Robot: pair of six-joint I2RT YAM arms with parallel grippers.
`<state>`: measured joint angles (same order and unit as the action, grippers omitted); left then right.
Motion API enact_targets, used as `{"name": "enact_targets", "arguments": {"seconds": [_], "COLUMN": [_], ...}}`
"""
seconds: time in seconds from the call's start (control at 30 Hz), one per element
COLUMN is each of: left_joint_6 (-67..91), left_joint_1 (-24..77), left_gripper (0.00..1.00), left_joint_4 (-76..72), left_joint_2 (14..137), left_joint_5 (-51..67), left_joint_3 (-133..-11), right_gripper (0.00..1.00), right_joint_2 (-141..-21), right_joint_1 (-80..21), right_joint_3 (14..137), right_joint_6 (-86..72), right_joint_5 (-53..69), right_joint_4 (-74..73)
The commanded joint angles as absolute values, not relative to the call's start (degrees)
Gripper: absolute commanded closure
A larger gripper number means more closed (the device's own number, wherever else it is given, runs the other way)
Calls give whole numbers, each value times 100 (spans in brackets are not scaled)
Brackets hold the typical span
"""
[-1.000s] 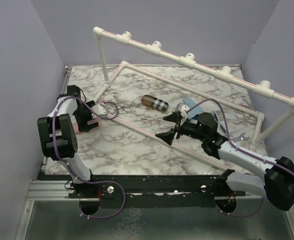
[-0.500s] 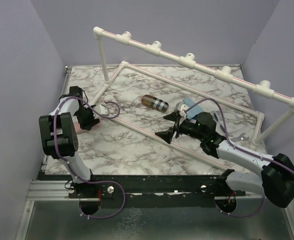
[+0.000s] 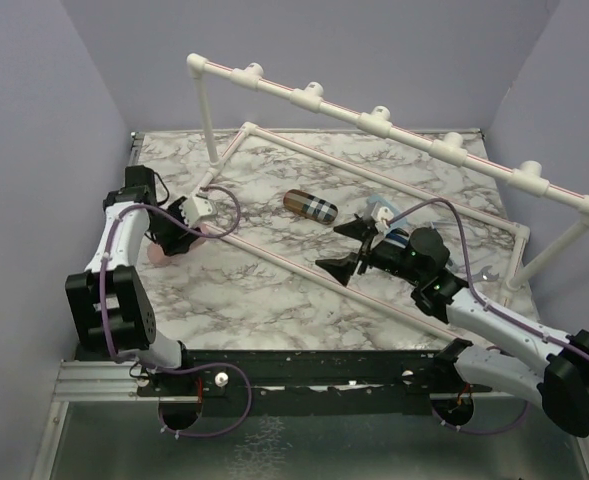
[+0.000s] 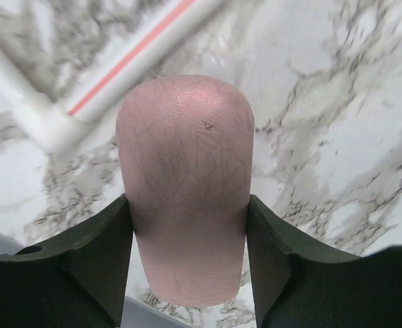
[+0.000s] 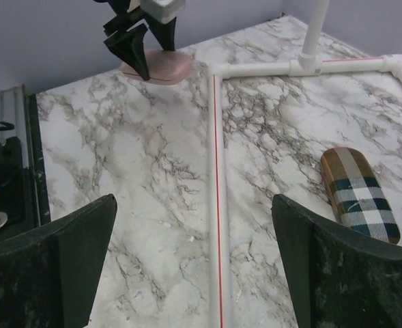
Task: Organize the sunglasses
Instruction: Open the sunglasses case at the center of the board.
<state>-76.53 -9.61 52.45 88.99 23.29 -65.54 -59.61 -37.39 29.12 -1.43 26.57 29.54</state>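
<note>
Sunglasses, blue pair (image 3: pixel 382 208), lie mid-worktop (image 3: pixel 274 290) twd right edge, partly hidden behind R gripper (image 3: pixel 329 248), whose fingers are wide apart, holding nothing. L gripper (image 4: pixel 187 208) clamps pink case (image 4: pixel 183 157) nr left edge.

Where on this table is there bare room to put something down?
Bare marble lies between the low diagonal pipe and the near edge, and inside the frame behind the plaid case. Crowded: by the pink case in the left end effector, and around the right end effector.
</note>
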Motion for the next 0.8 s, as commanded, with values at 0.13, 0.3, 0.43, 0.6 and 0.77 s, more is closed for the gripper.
{"name": "enact_targets", "arguments": {"seconds": [0.13, 0.3, 0.43, 0.6, 0.77], "left_joint_6": [-4380, -1456, -301, 450, 259], "left_joint_1": [140, 1411, 1823, 1933, 1934], "left_gripper": [100, 100, 100, 100, 100], "left_joint_4": [5130, 3742, 3542, 3565, 4129], "left_joint_2": [7570, 7233, 7217, 6927, 6666], "left_joint_5": [4764, 5041, 5179, 5735, 5612], "left_joint_3": [-7658, -8113, -8584, -8704, -8846], "right_gripper": [0, 0, 0, 0, 0], "right_joint_2": [-5546, -5743, -5879, -6207, -6530], "right_joint_1": [-3729, -3855, -4136, -4716, -5155], "right_joint_3": [3192, 3640, 3730, 4061, 4461], "right_joint_6": [-933, -1141, -1098, -870, -716], "right_joint_5": [3575, 3413, 3461, 3736, 3562], "right_joint_4": [3318, 3252, 3752, 4106, 4033]}}
